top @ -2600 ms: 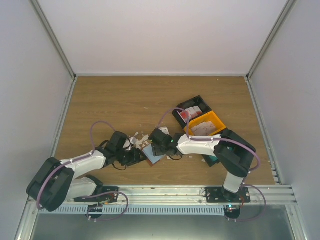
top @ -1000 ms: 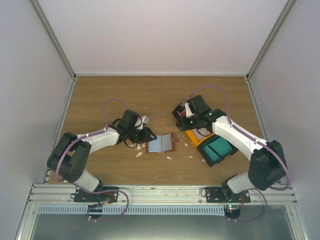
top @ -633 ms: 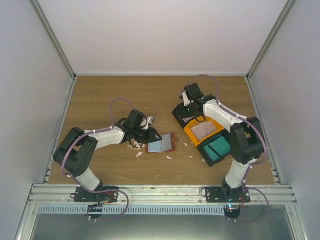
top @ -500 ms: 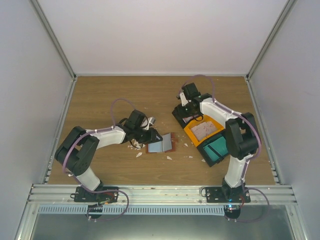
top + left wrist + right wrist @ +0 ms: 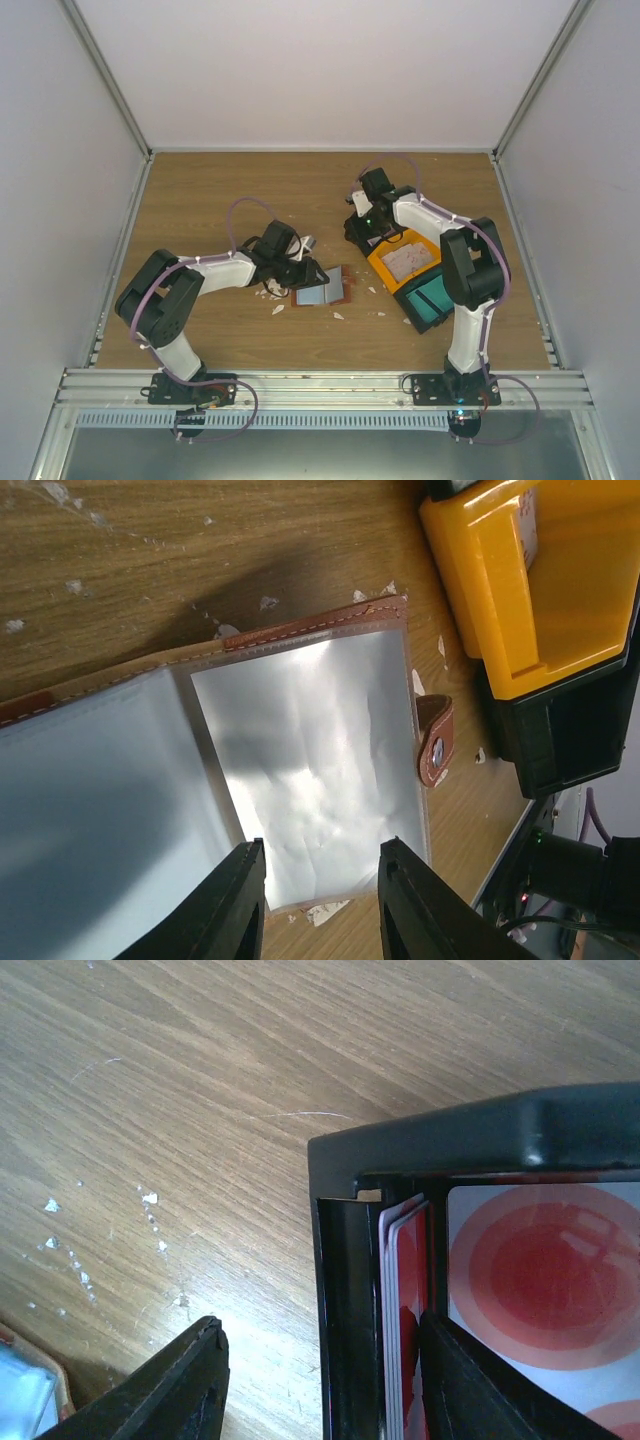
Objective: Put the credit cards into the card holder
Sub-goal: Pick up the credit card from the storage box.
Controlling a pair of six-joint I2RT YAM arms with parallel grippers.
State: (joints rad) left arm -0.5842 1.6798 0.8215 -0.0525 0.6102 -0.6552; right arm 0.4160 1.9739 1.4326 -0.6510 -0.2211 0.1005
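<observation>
Red plastic: red-and-white cards (image 5: 400,1310) stand on edge inside the black bin (image 5: 440,1135), packed against its left wall. One more lies flat beside them, face up.
Place in scene: that bin sits right and far on the worktop (image 5: 150,1080), at the far end of the row of bins.
Grip, right side: right pincer (image 5: 320,1335) is spread wide and holds nothing. One finger hangs outside the bin over bare wood, the other over the cards inside.
Key relation: the upright stack lies between the jaws, close to the inner finger. Its long axis runs parallel to the finger faces. The bin wall stands in the same gap.
Judgement: closing from here would likely catch wall and cards together. The outer finger probably needs to shift inside the wall first.
Brown leather: card holder (image 5: 300,750) lies open and flat mid-worktop, pale inner pages up, snap tab toward the yellow bin (image 5: 540,580).
Grip, left side: left pincer (image 5: 320,855) hovers over the holder's right page, jaws partly apart, nothing between them.
Nearer arm: right for the cards, left for the holder.
Other stock: teal cards (image 5: 432,297) lie on the near side of the yellow bin, apart from both pincers.
</observation>
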